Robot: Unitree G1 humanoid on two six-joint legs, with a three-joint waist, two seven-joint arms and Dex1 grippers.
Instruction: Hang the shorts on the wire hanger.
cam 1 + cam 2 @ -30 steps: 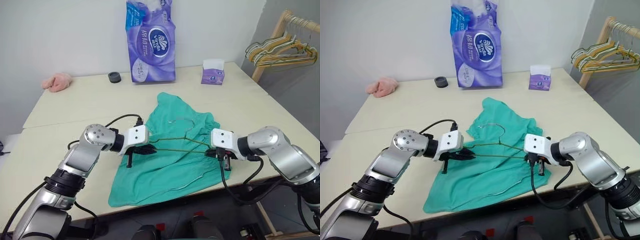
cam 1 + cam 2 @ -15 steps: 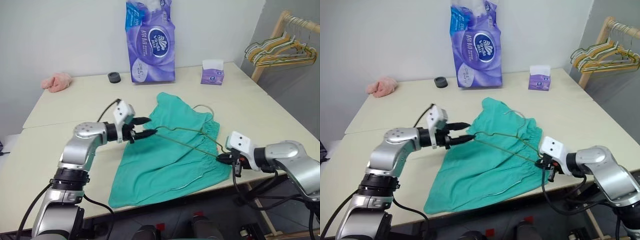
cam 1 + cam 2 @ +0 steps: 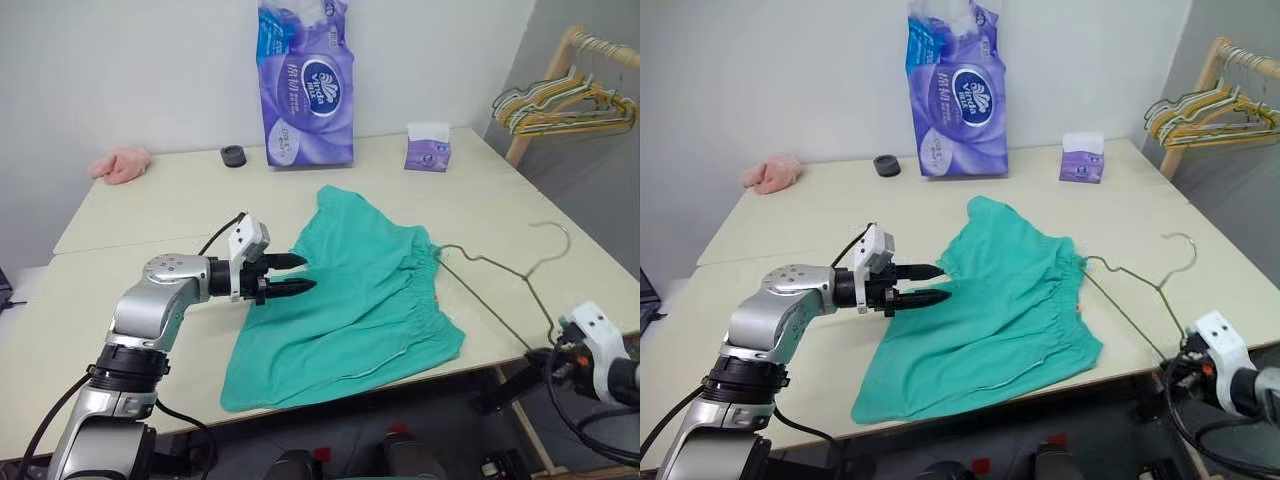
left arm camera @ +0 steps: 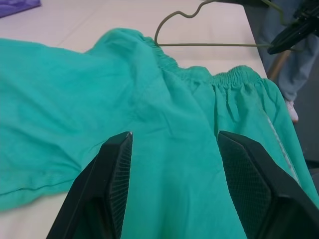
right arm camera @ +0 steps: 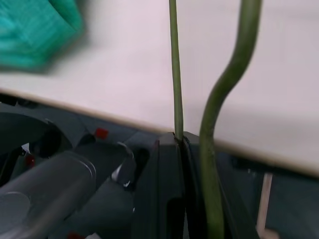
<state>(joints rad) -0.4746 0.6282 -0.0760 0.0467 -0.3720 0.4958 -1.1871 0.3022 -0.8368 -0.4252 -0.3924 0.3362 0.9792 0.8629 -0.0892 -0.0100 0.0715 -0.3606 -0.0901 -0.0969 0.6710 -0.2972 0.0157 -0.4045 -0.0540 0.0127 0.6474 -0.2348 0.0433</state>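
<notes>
The teal-green shorts (image 3: pixel 350 300) lie flat on the table, waistband toward the right. My left gripper (image 3: pixel 300 273) hovers level over their left edge, open, with nothing between its fingers (image 4: pixel 117 169). The olive wire hanger (image 3: pixel 521 272) lies to the right of the shorts, one corner by the waistband and its hook pointing to the far right. At the table's front right edge, my right gripper (image 3: pixel 552 354) is shut on the hanger's wire (image 5: pixel 174 74).
A tall purple tissue pack (image 3: pixel 307 85), a small purple tissue box (image 3: pixel 428 147) and a black tape roll (image 3: pixel 233 155) stand at the back. A pink fluffy cloth (image 3: pixel 120 164) lies at the back left. A wooden rack with bunched hangers (image 3: pixel 560 100) stands right of the table.
My left gripper opened and let go of the hanger. My right gripper pulled the hanger rightward, off the shorts, to the table's front right edge.
</notes>
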